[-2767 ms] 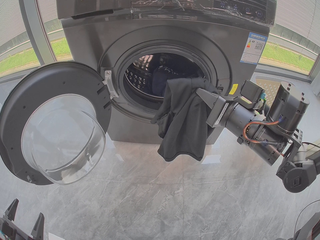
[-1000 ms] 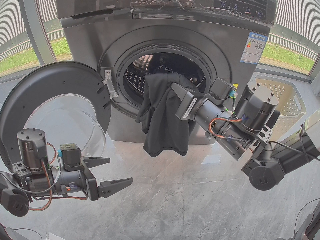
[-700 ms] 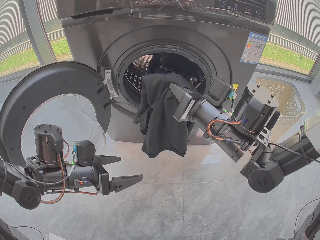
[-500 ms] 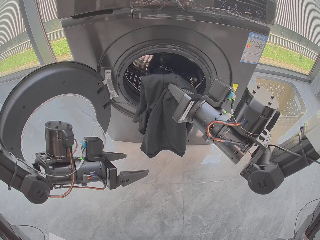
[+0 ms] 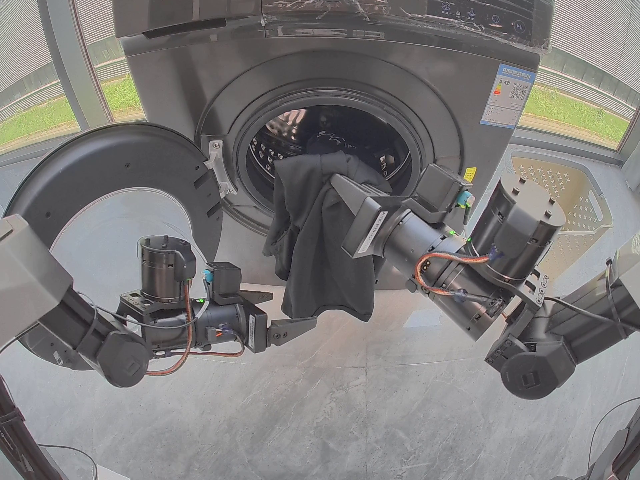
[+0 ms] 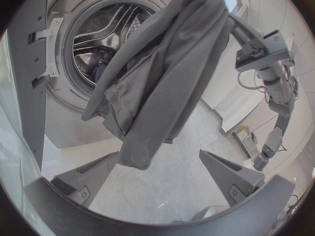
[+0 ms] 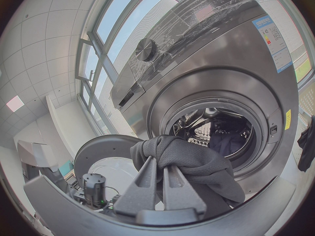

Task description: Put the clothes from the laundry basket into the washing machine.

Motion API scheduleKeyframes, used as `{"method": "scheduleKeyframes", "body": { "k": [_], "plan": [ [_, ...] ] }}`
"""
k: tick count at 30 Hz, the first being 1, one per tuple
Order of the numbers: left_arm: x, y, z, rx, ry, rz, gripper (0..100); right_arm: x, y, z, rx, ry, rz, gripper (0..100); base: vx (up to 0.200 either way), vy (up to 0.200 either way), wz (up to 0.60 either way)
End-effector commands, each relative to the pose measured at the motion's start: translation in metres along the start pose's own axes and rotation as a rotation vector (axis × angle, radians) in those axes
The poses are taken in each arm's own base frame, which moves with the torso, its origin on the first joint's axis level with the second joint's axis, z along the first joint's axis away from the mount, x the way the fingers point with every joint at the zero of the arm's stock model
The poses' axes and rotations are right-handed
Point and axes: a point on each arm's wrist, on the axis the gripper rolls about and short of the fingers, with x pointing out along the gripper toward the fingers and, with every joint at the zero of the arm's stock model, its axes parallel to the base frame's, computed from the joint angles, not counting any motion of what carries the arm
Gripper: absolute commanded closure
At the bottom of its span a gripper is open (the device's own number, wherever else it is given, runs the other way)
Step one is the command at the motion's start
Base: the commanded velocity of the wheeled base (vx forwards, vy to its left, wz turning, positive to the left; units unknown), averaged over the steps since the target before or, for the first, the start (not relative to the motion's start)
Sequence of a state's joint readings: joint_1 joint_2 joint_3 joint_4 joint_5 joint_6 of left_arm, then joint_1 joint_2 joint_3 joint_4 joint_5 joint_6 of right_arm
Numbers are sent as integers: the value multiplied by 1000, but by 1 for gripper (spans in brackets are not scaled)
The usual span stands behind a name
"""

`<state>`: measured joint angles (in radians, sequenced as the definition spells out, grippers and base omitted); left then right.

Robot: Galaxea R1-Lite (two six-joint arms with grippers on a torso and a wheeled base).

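Dark garment (image 5: 320,248): hanging before the washing machine (image 5: 173,81) opening, its top at the drum mouth.
Right gripper (image 7: 159,167): clamping the garment's upper fold, fingers nearly together.
Left gripper (image 5: 293,309): gaping wide, holding nothing, hovering at the garment's lower hem.

A grey marbled floor (image 5: 373,408) is spread from 4 to 8 o'clock. Windows (image 5: 17,48) are set at 10 and 2 o'clock, and grass (image 5: 580,111) is seen beyond them.
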<state>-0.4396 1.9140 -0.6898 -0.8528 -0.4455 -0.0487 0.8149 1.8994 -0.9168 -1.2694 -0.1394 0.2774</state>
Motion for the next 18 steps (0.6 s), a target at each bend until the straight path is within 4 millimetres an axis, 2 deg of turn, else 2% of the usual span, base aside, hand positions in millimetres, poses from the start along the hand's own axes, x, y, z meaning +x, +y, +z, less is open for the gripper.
{"method": "scheduleKeyframes", "body": {
  "k": [1,18],
  "plan": [
    [22,12,-11,-16,21,15,0,-2,5,1,2,-2,15,100,0,0,0],
    [50,26,-14,16,-40,55,0,-4,6,-1,3,-4,21,100,0,0,0]
  ]
}}
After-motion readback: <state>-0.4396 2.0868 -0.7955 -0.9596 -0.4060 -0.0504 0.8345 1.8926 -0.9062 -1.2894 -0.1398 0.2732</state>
